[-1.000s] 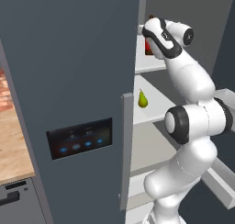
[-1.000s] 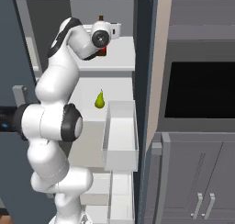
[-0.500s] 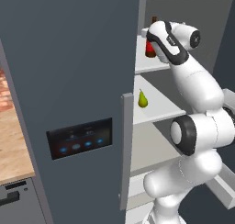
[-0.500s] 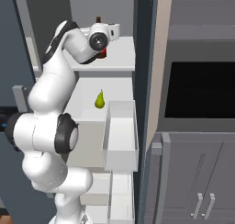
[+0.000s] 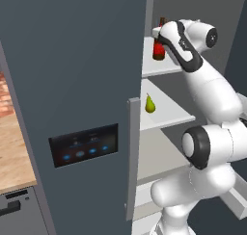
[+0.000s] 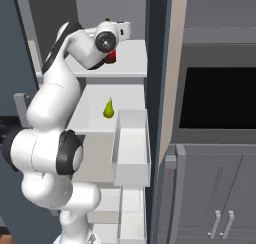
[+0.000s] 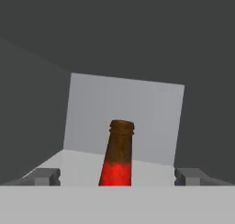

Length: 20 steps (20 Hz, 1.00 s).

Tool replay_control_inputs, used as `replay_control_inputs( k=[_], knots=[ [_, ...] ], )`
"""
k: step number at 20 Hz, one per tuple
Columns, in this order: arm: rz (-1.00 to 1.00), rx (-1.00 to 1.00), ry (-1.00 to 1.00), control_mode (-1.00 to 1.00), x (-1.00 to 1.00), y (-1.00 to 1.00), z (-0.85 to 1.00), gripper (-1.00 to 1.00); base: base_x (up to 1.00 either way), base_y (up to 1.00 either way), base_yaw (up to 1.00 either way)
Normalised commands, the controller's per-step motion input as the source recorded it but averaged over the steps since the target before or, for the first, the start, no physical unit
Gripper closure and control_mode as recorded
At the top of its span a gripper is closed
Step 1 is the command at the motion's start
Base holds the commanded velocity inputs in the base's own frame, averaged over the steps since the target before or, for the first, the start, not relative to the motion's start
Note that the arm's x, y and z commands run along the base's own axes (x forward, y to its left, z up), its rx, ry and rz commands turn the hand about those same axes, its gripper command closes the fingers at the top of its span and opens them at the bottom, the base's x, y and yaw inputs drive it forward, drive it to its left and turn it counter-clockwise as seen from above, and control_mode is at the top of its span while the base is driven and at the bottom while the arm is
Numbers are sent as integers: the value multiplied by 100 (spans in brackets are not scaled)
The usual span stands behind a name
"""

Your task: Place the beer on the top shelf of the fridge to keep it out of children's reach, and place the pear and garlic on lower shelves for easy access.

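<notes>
Nearest, in the left base view, the fridge point(image 5: 72, 84) door stands open toward the camera, a dark grey slab carrying a small black panel point(image 5: 84, 145) with blue lights low on its face. Left of the door a strip of wooden counter point(image 5: 12, 147) is visible.

The white arm rises from the base and reaches up into the open fridge. In the right base view a white door bin point(image 6: 131, 148) sits beside the arm's elbow, on the near right of the shelves.

Next in depth: the pear point(image 5: 150, 104) stands upright on one of the lower shelves point(image 5: 169, 114), near that slab's front left part, clear of the arm. Same pear point(image 6: 108, 109) is seen in the right base view, right by the bin's upper left corner.

Farther and higher: the beer point(image 5: 158, 47) stands upright on the top shelf point(image 5: 157, 68), red label band toward the camera. The gripper point(image 7: 117, 176) is level with the bottle; its fingertips point(image 7: 46, 176) are spread wide, one on each side of the bottle point(image 7: 117, 159), with clear gaps on both sides, so no contact. Bottle base is hidden in the hand view.

Right of the fridge, in the right base view, stands a black oven opening point(image 6: 220, 98) above grey cupboard doors point(image 6: 215, 198).
</notes>
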Motion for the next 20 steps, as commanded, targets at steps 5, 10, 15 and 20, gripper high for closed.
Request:
replay_control_inputs(
  k=[5, 10, 15, 20],
  knots=[
    [-2, -5, 0, -100, -71, -19, -5, -100, 0, 0, 0],
    [-3, -6, 0, -100, -95, -1, -7, -100, 0, 0, 0],
    [-8, -4, 6, -100, -100, 0, -1, -100, 0, 0, 0],
    [-19, -2, 23, -100, -100, -3, -2, -100, 0, 0, 0]
  ],
)
